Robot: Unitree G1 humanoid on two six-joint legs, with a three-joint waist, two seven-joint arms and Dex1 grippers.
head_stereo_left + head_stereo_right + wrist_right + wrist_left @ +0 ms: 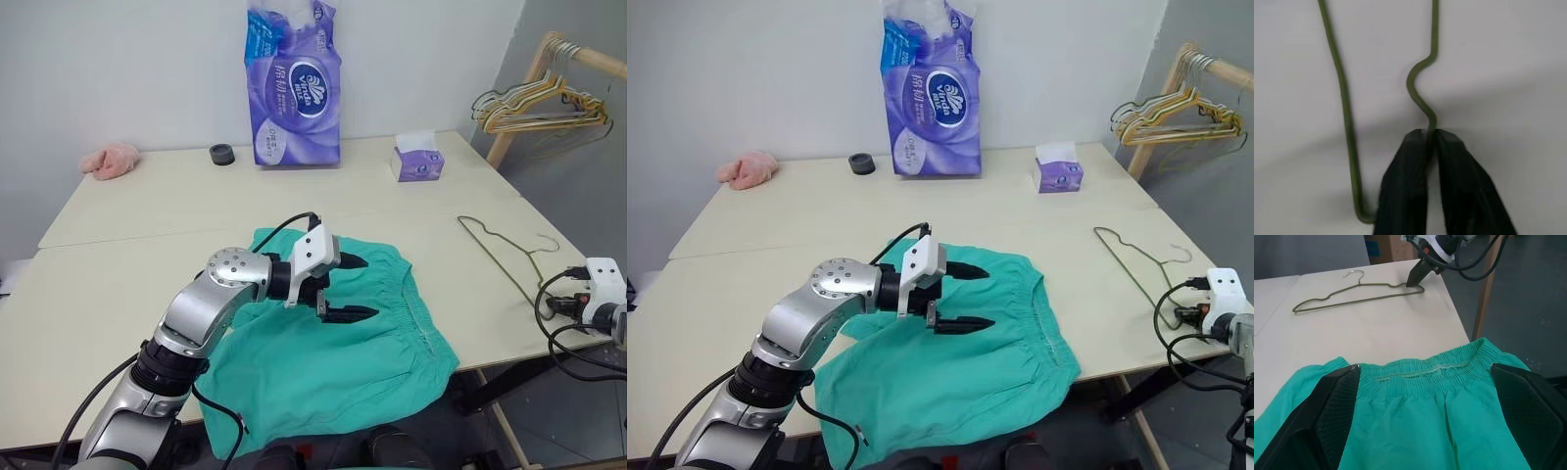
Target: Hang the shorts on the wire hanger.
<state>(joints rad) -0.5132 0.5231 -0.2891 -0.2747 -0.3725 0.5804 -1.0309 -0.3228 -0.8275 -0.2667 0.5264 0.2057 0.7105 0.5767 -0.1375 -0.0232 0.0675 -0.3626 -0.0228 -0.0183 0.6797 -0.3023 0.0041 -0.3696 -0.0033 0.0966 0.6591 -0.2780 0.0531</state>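
I've got the right gripper (1431, 134) pinched tight on the hanger (1359, 293), which lies flat near the table's (118, 264) right edge. The left gripper (345, 287) hovers wide open, holding nothing, over the shorts (333, 352) at the front edge. Pickup's the step; next I must lift the wire cleanly. The purple tissue pack (294, 88) has writing I can't read.

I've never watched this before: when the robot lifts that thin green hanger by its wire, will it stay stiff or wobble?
Probably light: the wire hanger is thin. The right gripper pinches one corner, so it may swing or twist. It should roughly hold its shape, unlike the shorts.
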